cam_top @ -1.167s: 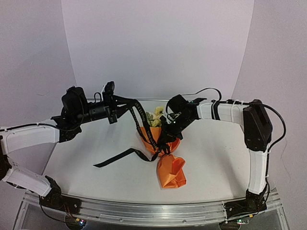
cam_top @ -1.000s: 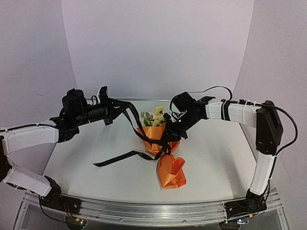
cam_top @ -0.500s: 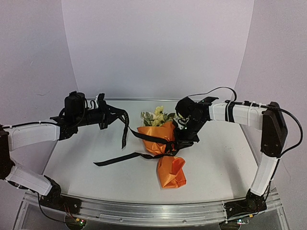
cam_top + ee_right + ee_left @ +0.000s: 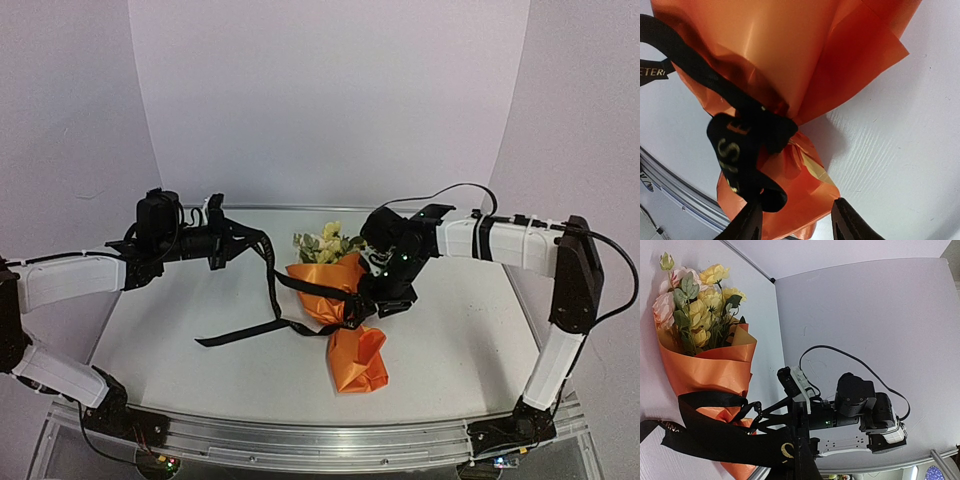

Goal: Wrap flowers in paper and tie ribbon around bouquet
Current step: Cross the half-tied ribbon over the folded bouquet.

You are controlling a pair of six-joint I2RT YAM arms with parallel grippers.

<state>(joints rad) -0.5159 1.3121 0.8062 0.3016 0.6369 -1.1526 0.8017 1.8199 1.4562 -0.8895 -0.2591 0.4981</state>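
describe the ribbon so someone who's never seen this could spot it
On the white table, find the orange bouquet at its middle. The ribbon is the black band cinched round the cone's narrow waist, with one tail lying flat to the left and a strand running up to the left gripper. It is flat with light lettering, unlike the round black cables on the arms.

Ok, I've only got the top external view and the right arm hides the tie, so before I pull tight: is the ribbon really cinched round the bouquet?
Observer: Yes. The right wrist view shows the ribbon crossed and bunched at the bouquet's narrow waist.
Operator: Are the right jaws gripping it?
Observer: No, they stand apart, straddling the crumpled paper tail below the tie.
Operator: And the left jaws?
Observer: Left wrist view: shut on the ribbon, gold lettering showing.
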